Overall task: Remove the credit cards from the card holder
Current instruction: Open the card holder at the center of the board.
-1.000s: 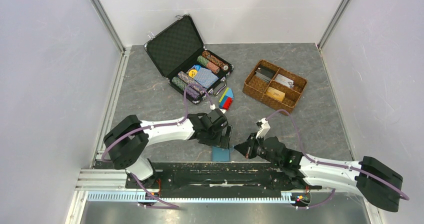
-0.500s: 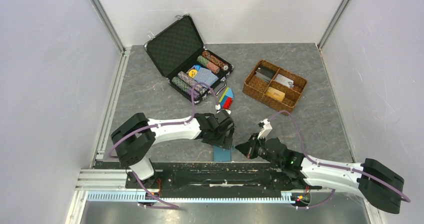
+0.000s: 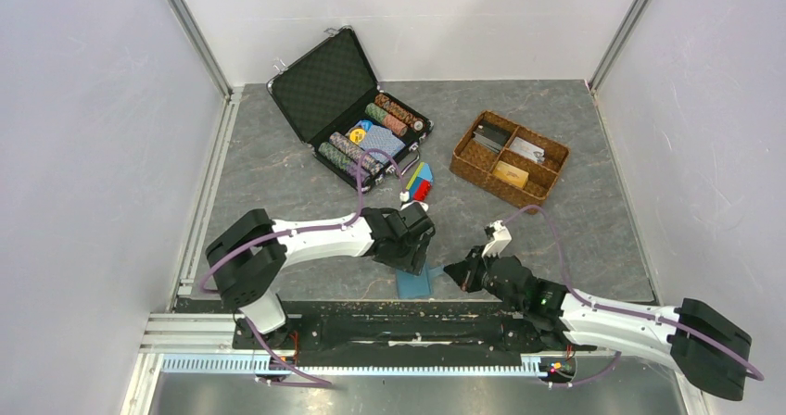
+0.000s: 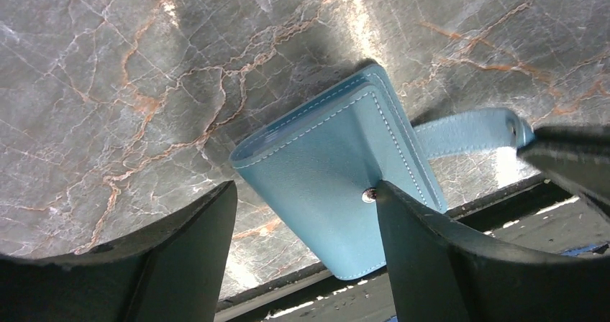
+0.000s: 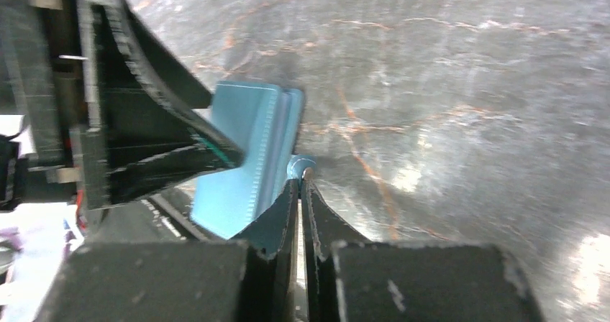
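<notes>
Over the last second the left gripper (image 4: pixel 306 214) had stayed above the card holder (image 4: pixel 324 185), and its jaws had narrowed from their widest. The right gripper (image 5: pixel 300 182) had drawn a little away to its own side, taking the closure strap (image 4: pixel 460 131) with it. The strap was now off its snap stud and stretched out flat from the holder's edge. Judgement: the fastening was undone, so the holder could next be folded open, but no credit card was out yet and none showed at the holder's seam. The holder lay closed and flat on the grey marble table (image 3: pixel 278 174) at its near edge, between the two arms. The left jaws stood apart, one finger over the holder's cover and the other beside the holder. The finger on the stud side looked to be against the cover. Contact at the other finger could not be told. The right jaws were pressed together, clamped on the rounded tip of the strap, and touching nothing else that showed.
</notes>
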Robot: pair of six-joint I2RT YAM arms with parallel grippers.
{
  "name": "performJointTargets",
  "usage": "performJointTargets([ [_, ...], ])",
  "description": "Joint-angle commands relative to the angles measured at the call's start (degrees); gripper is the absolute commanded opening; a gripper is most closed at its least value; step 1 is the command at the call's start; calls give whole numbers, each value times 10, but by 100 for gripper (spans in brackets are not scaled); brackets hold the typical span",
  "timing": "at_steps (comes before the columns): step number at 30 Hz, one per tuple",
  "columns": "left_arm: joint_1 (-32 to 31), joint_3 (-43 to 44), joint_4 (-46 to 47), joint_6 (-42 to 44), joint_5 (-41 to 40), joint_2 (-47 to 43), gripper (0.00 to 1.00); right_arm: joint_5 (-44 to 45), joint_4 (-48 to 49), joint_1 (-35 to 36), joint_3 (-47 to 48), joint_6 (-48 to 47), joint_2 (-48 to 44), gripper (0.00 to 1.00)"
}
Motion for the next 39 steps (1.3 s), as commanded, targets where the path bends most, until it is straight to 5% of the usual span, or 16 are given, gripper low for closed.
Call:
performJointTargets([
  [1, -1, 13, -10, 32, -15, -31, 76, 74, -61, -7, 23, -26, -6, 5],
  [6, 0, 4, 3, 22, 6, -52, 75, 102, -134, -8, 53, -28, -16, 19],
  [15, 8, -34, 37, -12, 43, -148, 70, 23, -192, -8, 176, -80, -16, 23],
  [25, 57, -106, 48, -30, 76, -205, 56, -74, -40, 27, 182, -54, 115, 21],
  [39, 67, -177, 156, -49, 141, -171, 34, -22, -29, 31, 164, -28, 204, 33],
])
